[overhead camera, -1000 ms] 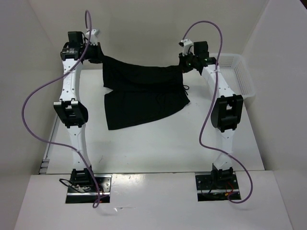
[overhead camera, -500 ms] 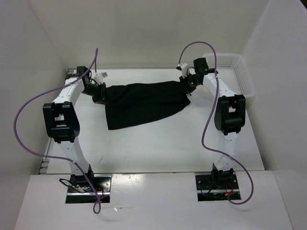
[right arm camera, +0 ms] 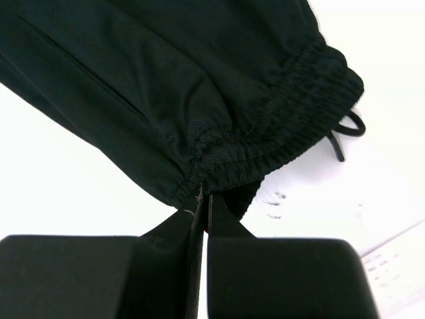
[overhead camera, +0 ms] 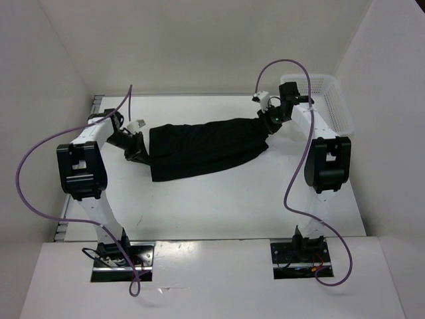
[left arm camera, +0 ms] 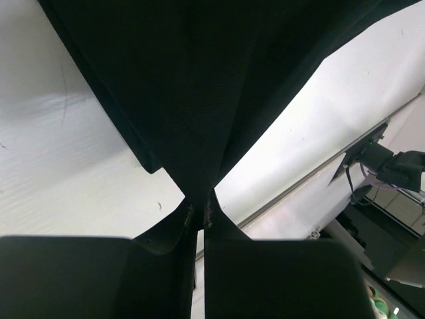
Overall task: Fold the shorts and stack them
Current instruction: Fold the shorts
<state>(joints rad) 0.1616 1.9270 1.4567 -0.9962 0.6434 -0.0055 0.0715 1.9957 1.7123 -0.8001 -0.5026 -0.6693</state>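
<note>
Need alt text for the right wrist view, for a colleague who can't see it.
The right gripper is shut on the gathered elastic waistband of the black shorts, which fill the upper frame over the white table. A thin drawstring end pokes out at the right.

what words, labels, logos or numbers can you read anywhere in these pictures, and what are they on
No text can be read in any view.
shorts: plain black, no logo or tag showing.
basket: bare white mesh, no label.
table: white, only faint scuffs, no writing.
</note>
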